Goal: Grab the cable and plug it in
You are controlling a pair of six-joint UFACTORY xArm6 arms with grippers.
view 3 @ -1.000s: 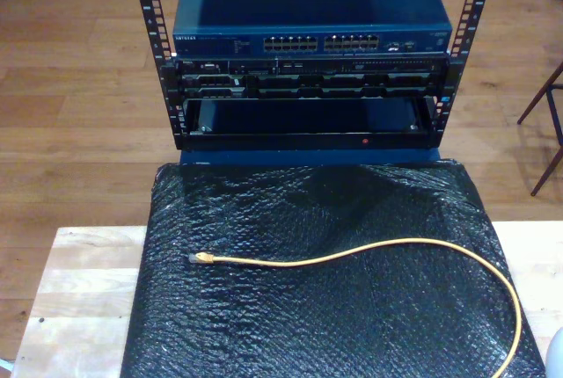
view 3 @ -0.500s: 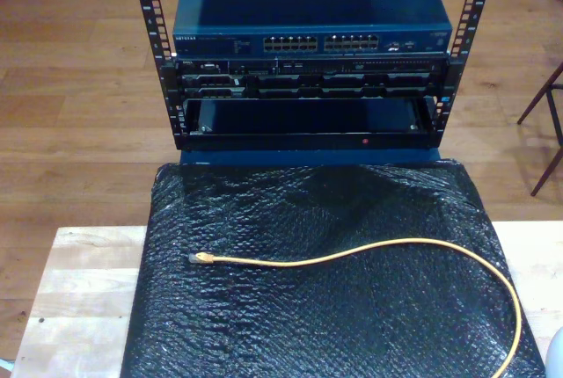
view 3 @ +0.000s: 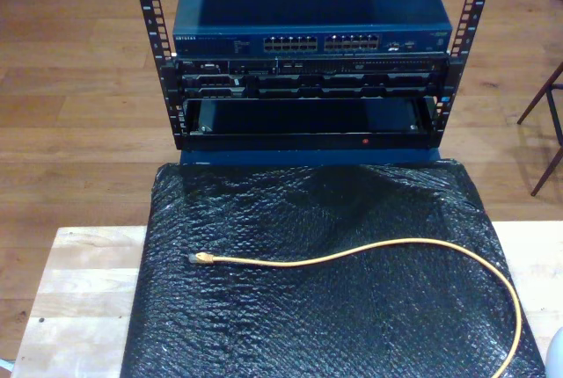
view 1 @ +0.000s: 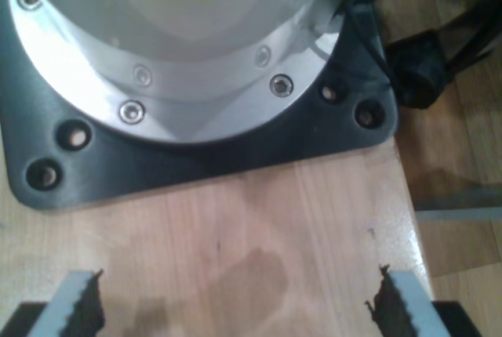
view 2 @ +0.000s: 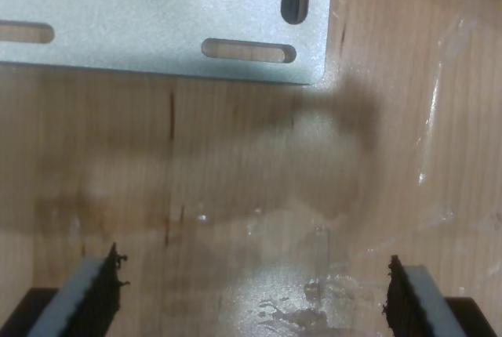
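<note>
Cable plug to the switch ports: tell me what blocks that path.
Nothing visible does. The cable lies loose on the black mat, its plug pointing to the exterior view's left, with only bare mat between it and the switch.

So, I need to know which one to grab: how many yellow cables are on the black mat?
1. The cable lies on the black mat, its plug toward the exterior view's left; the other end runs off the bottom edge at the exterior view's right.

Cable (view 3: pixel 369 253) on mat (view 3: pixel 317 220), rack (view 3: pixel 308 53) behind.
Plug (view 3: pixel 199 258) toward exterior view's left; mat on table (view 3: pixel 79 281).
</note>
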